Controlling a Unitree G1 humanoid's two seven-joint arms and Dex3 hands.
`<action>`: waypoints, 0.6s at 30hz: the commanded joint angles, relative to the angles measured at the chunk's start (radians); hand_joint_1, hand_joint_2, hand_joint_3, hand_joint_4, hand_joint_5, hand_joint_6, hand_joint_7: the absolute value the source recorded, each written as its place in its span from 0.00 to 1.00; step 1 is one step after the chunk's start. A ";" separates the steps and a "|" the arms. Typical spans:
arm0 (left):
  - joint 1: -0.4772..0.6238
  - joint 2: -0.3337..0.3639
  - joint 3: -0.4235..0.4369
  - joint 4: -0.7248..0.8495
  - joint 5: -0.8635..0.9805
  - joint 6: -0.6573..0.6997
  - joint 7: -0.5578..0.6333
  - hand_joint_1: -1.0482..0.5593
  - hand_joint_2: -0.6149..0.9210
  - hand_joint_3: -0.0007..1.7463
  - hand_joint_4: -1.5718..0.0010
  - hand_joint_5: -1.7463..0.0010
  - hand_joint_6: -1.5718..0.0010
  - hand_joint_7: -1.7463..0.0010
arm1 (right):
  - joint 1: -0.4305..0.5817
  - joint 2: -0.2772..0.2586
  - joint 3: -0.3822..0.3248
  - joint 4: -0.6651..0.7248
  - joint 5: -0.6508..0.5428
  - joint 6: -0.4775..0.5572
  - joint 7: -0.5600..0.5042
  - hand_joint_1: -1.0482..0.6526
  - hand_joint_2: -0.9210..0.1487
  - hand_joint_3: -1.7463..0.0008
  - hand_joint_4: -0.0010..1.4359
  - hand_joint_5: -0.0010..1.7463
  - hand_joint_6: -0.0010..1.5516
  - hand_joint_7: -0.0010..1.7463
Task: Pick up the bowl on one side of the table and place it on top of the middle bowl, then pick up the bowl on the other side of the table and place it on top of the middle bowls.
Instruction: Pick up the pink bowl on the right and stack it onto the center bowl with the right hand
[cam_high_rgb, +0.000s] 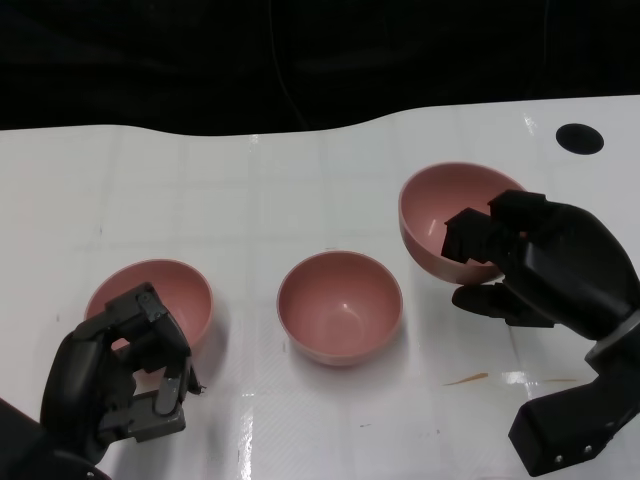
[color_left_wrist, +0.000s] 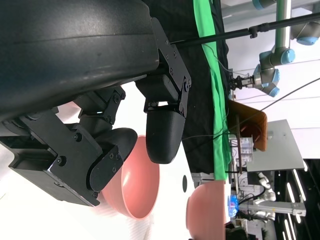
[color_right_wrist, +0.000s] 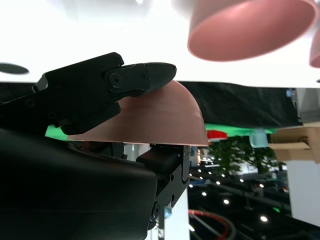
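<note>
The right pink bowl (cam_high_rgb: 450, 215) is tilted and lifted off the white surface (cam_high_rgb: 300, 190), gripped at its rim by the right robot hand (cam_high_rgb: 530, 262). The middle bowl (cam_high_rgb: 340, 305) sits upright at centre. The left bowl (cam_high_rgb: 165, 295) rests beside the left robot hand (cam_high_rgb: 125, 370), whose fingers are curled on nothing.
</note>
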 joint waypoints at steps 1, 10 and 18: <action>-0.006 0.012 0.008 0.002 0.003 -0.005 0.011 0.65 0.71 0.79 0.49 0.00 0.53 0.07 | -0.012 -0.004 -0.015 -0.040 0.002 -0.003 0.027 0.51 0.03 0.79 0.50 1.00 0.33 1.00; -0.002 0.008 0.007 -0.006 -0.008 0.003 0.005 0.65 0.71 0.80 0.50 0.00 0.53 0.06 | -0.024 0.040 -0.014 -0.133 0.015 0.009 0.144 0.51 0.03 0.80 0.50 0.99 0.35 0.95; -0.005 0.005 0.008 -0.005 -0.012 0.001 0.008 0.66 0.71 0.80 0.49 0.00 0.53 0.06 | -0.055 0.087 0.015 -0.129 -0.010 -0.015 0.153 0.53 0.07 0.81 0.53 1.00 0.34 1.00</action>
